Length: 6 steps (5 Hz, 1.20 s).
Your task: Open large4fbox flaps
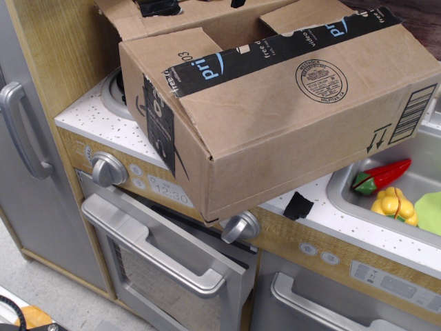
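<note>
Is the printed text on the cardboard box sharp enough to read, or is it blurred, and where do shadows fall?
In observation.image, the large4fbox looks sharp; the "prime" tape lettering is readable, but the round stamp's is not. Shadow lies under its overhanging front corner on the oven panel. No strong glare shows.

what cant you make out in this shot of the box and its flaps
- Gripper: nowhere in this view.
- Large4fbox interior: hidden by its near flap.
- Far flaps: cut off by the top edge.
- Stove burner: mostly covered by the box.
- Round stamp lettering: too small to read.
</note>
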Available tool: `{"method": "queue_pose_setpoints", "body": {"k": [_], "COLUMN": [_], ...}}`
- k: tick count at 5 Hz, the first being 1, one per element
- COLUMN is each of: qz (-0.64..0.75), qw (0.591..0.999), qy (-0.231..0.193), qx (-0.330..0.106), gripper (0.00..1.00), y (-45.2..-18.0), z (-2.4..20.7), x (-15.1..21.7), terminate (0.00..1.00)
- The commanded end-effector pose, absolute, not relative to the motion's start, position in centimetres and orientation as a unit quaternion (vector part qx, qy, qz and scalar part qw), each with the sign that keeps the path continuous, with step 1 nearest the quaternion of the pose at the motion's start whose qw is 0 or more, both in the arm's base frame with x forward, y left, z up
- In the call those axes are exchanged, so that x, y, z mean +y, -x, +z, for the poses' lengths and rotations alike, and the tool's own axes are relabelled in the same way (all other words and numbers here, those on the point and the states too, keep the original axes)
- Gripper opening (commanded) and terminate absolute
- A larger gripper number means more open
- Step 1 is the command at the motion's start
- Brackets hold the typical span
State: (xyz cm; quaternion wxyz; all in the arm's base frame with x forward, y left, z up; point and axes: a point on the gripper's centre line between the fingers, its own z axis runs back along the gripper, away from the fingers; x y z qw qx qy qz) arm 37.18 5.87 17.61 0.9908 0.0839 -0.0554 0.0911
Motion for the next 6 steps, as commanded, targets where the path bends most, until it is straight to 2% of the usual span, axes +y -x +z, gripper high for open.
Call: {"method": "queue_pose_setpoints", "body": {"k": [1, 2, 3, 4, 5, 6], "qz": [0.091, 0.099, 0.12, 0.124, 0.128, 0.126], "qw": [0.991, 0.99, 0.991, 0.992, 0.991, 0.99], "qy": [-0.084, -0.08, -0.06, -0.033, 0.018, 0.05], "qx": [-0.055, -0.057, -0.027, -0.02, 0.022, 0.049], "gripper": [1.0, 1.0, 1.0, 1.0, 1.0, 1.0], "y": [-37.2, -37.2, -37.3, -37.3, -36.8, -36.6], "z": [17.6, 15.6, 14.8, 14.1, 14.8, 16.0], "x": [5.9, 6.4, 6.2, 5.3, 3.1, 1.2], "terminate": [0.0, 0.0, 0.0, 0.0, 0.0, 0.0]}}
